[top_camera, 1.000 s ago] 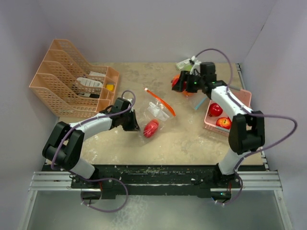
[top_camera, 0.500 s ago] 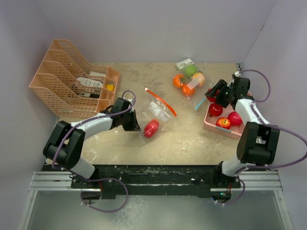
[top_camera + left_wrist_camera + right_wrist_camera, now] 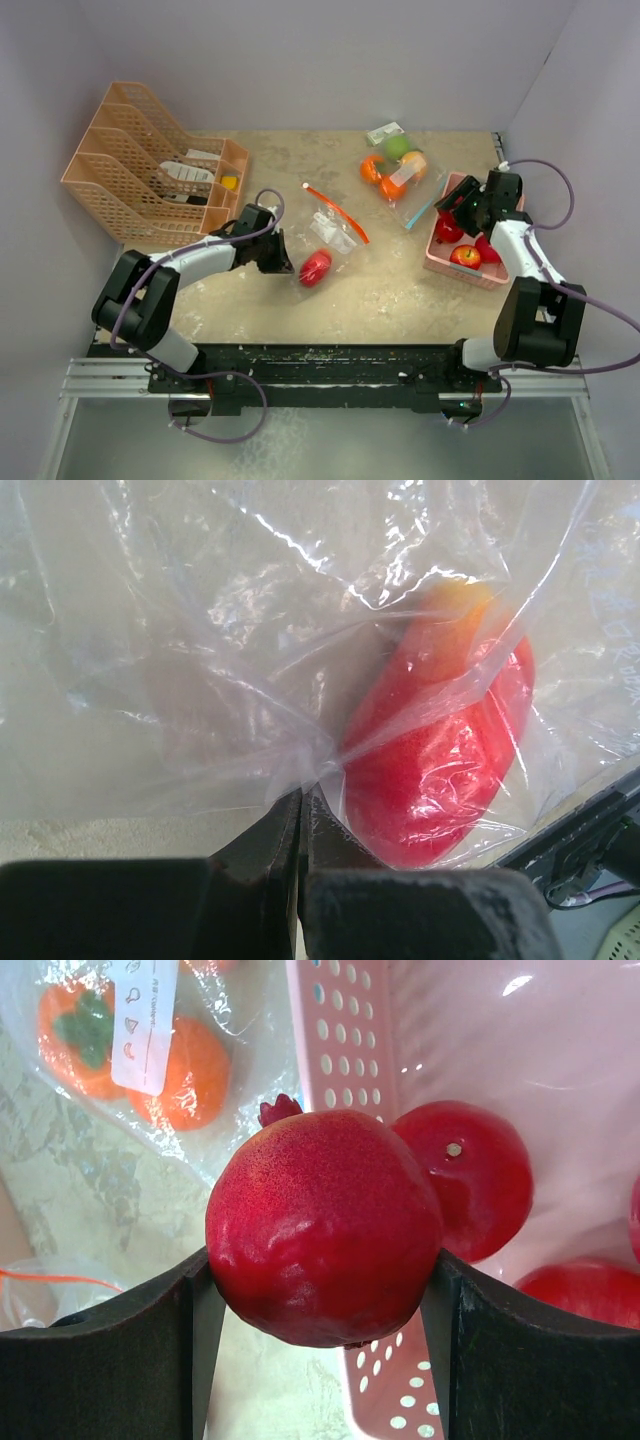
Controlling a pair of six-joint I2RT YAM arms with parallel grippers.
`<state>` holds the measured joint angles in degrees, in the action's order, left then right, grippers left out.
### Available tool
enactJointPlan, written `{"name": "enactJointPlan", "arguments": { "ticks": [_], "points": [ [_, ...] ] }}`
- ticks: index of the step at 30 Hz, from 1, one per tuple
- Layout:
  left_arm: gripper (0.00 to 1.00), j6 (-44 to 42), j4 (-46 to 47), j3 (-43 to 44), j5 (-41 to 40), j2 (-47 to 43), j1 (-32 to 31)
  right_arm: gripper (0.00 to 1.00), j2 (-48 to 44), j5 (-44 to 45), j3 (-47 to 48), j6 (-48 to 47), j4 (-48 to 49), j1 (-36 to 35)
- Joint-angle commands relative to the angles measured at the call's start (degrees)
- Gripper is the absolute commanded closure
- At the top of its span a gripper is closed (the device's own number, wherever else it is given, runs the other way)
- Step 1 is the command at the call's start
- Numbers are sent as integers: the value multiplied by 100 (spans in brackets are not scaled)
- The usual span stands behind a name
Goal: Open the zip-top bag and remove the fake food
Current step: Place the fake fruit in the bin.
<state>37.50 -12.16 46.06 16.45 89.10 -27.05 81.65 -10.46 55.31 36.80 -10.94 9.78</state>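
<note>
You see a peach file rack at the far left of the table, holding a white item and a yellow one, and a pink basket at the right.

Table, contents as they are lying:
- File rack is standing at the left rear, with small items lying in its slots.
- Zip-top bag is lying at centre, a single fruit resting inside its near end.
- Left gripper is pinching the bag's film just beside that fruit.
- Second bag is lying at the right rear, several fruits sitting inside it.
- Basket is standing at the right edge, apples lying in it.
- Right gripper is hanging over the basket's left wall, clamping a pomegranate between its fingers.
</note>
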Motion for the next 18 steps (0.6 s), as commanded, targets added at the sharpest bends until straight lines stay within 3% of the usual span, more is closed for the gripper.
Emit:
{"name": "enactJointPlan", "arguments": {
  "ticks": [1,6,7,9,11,18],
  "points": [
    [100,48,269,162,113,97,-20,42,75,585,402,195,-215,-3],
    [100,-58,141,286,79,123,-20,41,673,997,1221,185,-583,23],
    [100,-58,137,267,70,104,-20,36,810,1010,1343,160,-644,31],
    [100,-66,127,216,65,78,-20,15,1003,1046,1529,123,-781,41],
    [100,-63,139,164,48,44,-20,1,999,1085,1561,76,-802,41],
    [100,2,266,137,94,124,-20,4,720,849,1317,-243,-461,33]
  ]
}}
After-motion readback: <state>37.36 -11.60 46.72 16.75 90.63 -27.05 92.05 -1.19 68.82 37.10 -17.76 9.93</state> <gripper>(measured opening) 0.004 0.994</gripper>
